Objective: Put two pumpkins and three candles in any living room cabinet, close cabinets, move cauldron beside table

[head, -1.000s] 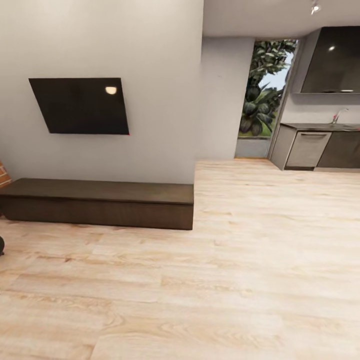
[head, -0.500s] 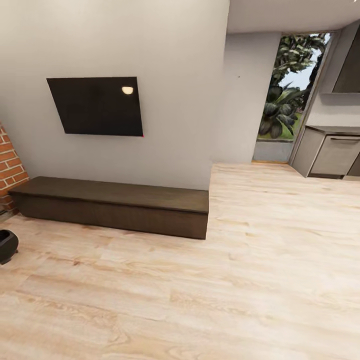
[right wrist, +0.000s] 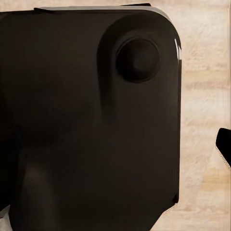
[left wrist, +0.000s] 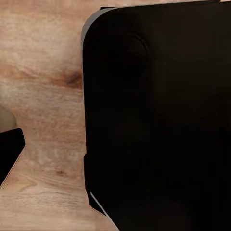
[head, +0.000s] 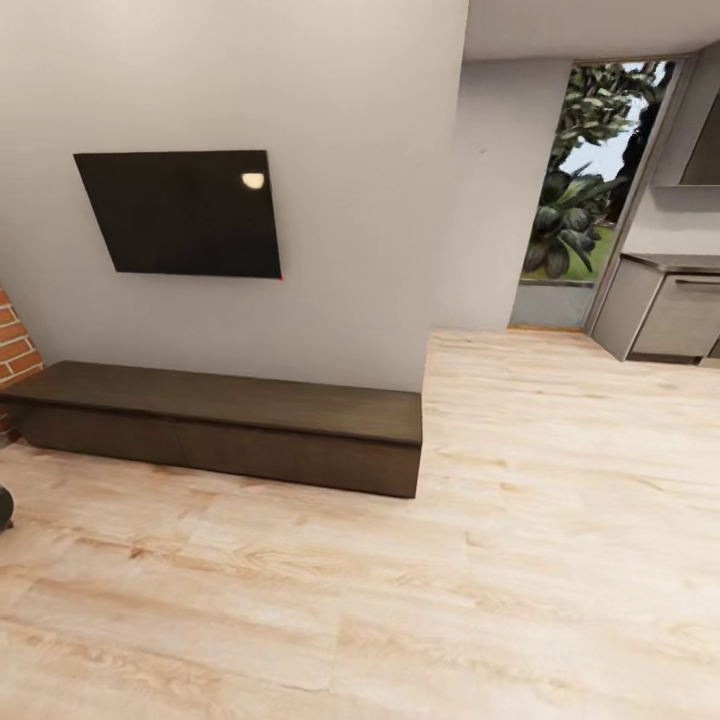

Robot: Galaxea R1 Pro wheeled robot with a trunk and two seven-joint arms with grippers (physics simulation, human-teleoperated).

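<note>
Cabinet (head: 215, 430): long, low and dark brown, it stands against the grey wall on the left of the room, below the black television (head: 180, 213); every front looks flush and shut, with no handle to be seen.
Cauldron (head: 4, 508): a thin black sliver shows at the far left edge of the head view, on the floor (head: 480, 560) in front of the cabinet's left end; probably the pot, though too little shows to be sure.
Pumpkins and candles: none can be picked out from here, so they have to be found before anything goes into the cabinet.
Grippers: I cannot tell whether either is slack or clenched; both wrist views look down at the robot's own black base (left wrist: 159, 115) over the wood floor, and nothing seems to be carried.
Step in hand: judged as travelling and searching, with the robot out on open floor well apart from the cabinet.
Doing it well: turn toward the left, where a brick corner (head: 14, 345) shows, since the room's other things likely lie that way; keep the arms tucked over the base while driving.
Approach later: come square to a cabinet front, stopping near enough to reach its top edge yet leaving room for it to slide out.
Risk: clipping the cauldron while turning left.
</note>
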